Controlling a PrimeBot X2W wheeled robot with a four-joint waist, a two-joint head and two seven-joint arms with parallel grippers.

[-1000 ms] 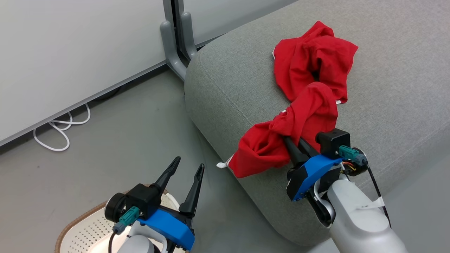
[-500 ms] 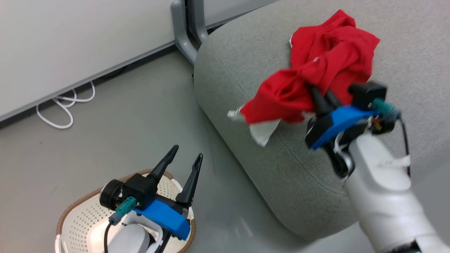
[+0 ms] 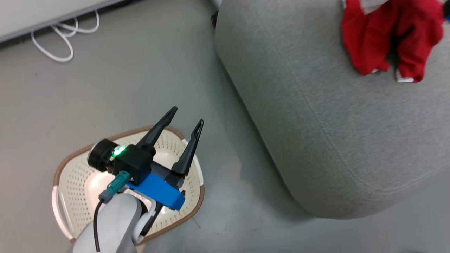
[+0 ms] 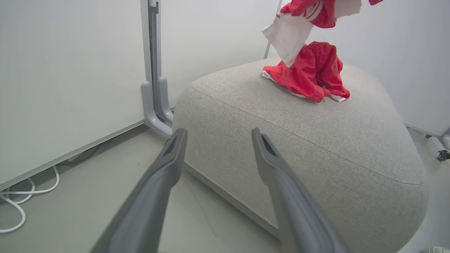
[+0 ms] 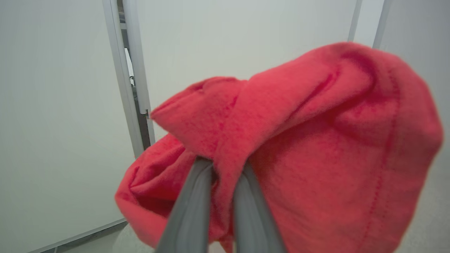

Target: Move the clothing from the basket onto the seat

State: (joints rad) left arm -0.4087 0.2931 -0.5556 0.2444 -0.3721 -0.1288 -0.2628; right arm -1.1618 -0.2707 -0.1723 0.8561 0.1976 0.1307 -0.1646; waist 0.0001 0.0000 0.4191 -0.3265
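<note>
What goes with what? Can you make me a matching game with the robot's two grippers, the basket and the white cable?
Things:
1. left gripper
2. right gripper
3. basket
4. white cable

States:
A. shut on a red garment
B. looped on the floor
C. open, holding nothing
D. cream with a brown rim

Pairs: 1-C, 2-A, 3-D, 4-B

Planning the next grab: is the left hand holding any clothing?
No, the left hand has its two fingers apart, no fabric between them, just the grey seat beyond.
</note>
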